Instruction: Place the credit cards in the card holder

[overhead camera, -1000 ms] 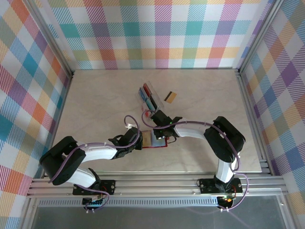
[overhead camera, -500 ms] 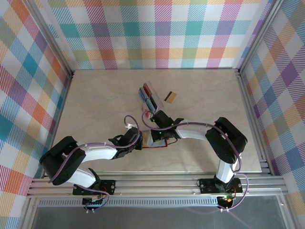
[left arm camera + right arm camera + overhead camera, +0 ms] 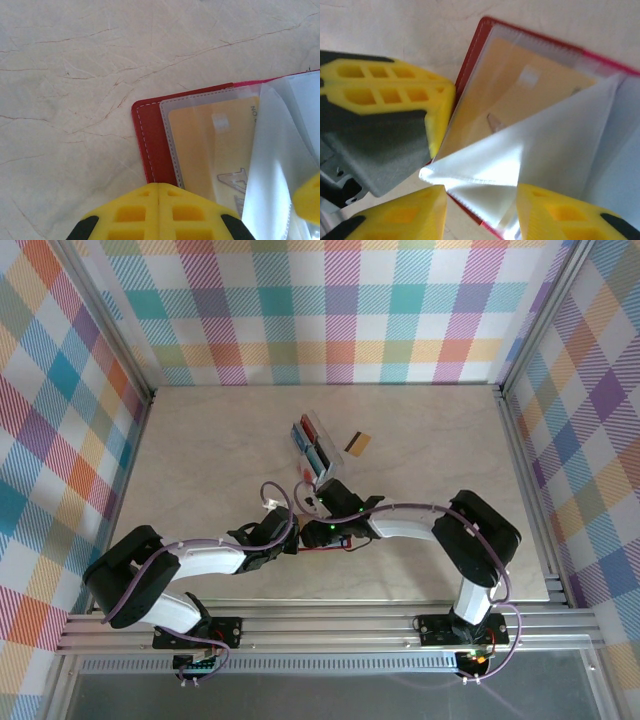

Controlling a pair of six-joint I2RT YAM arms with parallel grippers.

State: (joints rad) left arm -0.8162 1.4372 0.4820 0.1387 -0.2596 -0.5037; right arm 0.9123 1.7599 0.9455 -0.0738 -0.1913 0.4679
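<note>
The right pincer point(image 3: 480, 202), fingers apart, is straddling the card holder's point(image 3: 150, 140) clear sleeve point(image 3: 520, 160) at lower centre; the left pincer point(image 3: 158, 202), fingers together, is pressing its left edge.

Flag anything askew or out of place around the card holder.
One clear sleeve of the card holder is folded over diagonally instead of lying flat over the gold card, its folded edge between the right gripper's open fingers. Farther back, a striped gold card lies loose beside the clear rack.

Marble-look table point(image 3: 200, 460): red card holder point(image 3: 150, 145), clear rack point(image 3: 315, 440), gold card point(image 3: 358, 444).
</note>
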